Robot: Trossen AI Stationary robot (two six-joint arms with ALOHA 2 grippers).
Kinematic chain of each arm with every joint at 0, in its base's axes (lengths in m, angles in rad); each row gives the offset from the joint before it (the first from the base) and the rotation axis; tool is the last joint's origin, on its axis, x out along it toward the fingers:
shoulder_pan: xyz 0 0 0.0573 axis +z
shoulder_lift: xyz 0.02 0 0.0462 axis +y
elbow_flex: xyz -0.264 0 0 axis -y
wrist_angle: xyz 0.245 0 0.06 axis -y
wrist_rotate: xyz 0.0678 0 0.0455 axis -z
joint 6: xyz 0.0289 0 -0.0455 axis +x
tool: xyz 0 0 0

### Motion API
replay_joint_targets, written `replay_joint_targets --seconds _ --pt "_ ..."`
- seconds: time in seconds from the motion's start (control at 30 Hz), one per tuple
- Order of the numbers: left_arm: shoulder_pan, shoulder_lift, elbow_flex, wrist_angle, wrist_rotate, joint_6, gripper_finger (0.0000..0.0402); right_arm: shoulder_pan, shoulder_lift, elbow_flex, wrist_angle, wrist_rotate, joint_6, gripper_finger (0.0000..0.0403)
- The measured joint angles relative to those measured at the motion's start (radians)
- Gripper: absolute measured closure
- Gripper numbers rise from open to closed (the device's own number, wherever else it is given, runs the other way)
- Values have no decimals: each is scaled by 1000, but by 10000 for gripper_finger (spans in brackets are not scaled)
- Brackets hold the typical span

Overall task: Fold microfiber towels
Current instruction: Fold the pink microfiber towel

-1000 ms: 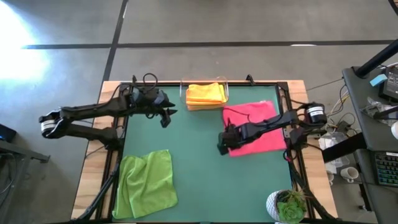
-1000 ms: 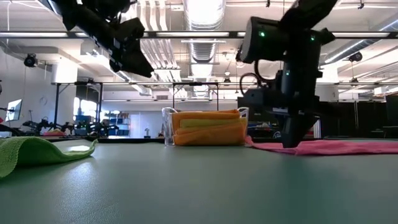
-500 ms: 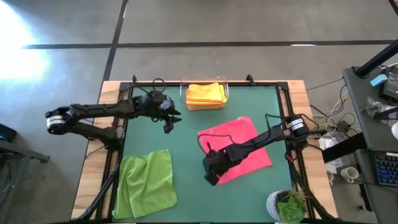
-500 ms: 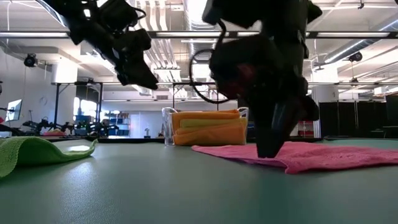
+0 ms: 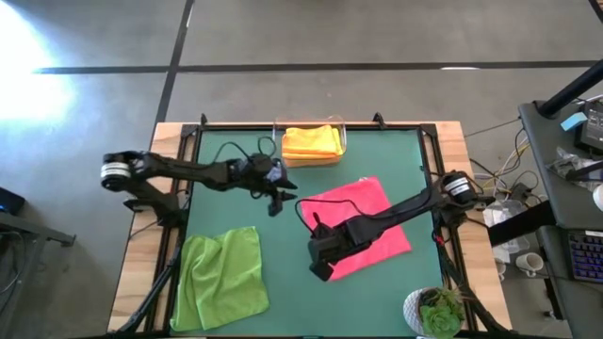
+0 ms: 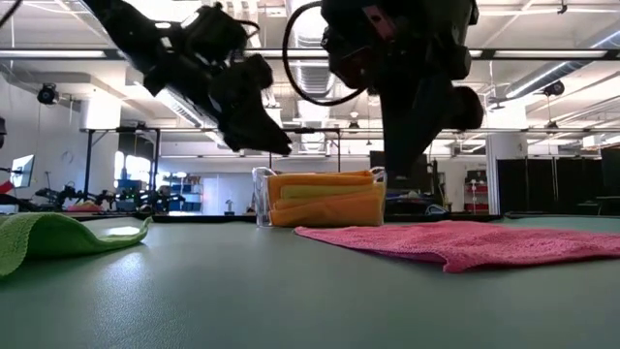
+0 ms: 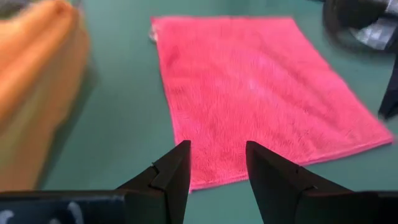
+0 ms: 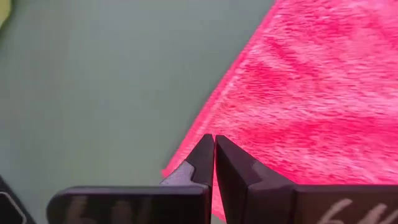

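Pink towel spread flat, right of the table's middle, skewed to its edges. Soft, light, limp, likely to drag and bunch; best pinched at two corners. Right gripper over the near-left corner, fingers together, apparently empty. Left gripper parted, just off the far-left corner. Lime towel crumpled, near-left corner.

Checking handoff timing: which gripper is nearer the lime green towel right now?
Left, narrowly. The left gripper hangs open above the mat, up and right of the lime green towel. The right gripper is shut at the pink towel's near corner, farther off to the right.
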Motion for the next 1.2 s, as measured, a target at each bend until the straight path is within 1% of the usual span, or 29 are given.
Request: replay_joint_targets --seconds 0.13,0.23,0.33,0.43,0.63,0.8,0.93,1.0,1.2 --pt "-17 99 35 2 0 -1 263 0 -45 -5 -50 46 -3 394" --pt "-28 165 60 13 0 -2 263 0 -74 -10 -70 54 -18 394" --pt "-37 222 83 58 0 -2 263 2 -89 -13 -98 55 -26 394" --pt "-44 272 111 88 0 -4 263 5 -97 -13 -122 56 -27 394" --pt "-57 354 159 89 -1 -4 263 20 -97 -13 -167 57 -28 394" --pt "-57 431 176 102 -1 -6 263 34 -97 -13 -202 57 -32 394" --pt "-56 469 181 110 -1 -9 263 42 -97 -13 -230 57 -41 394" --pt "-56 475 179 101 -1 -34 263 43 -97 -13 -248 57 -42 394" --pt "-64 462 178 15 -3 -60 263 48 -124 -13 -334 63 -56 394"
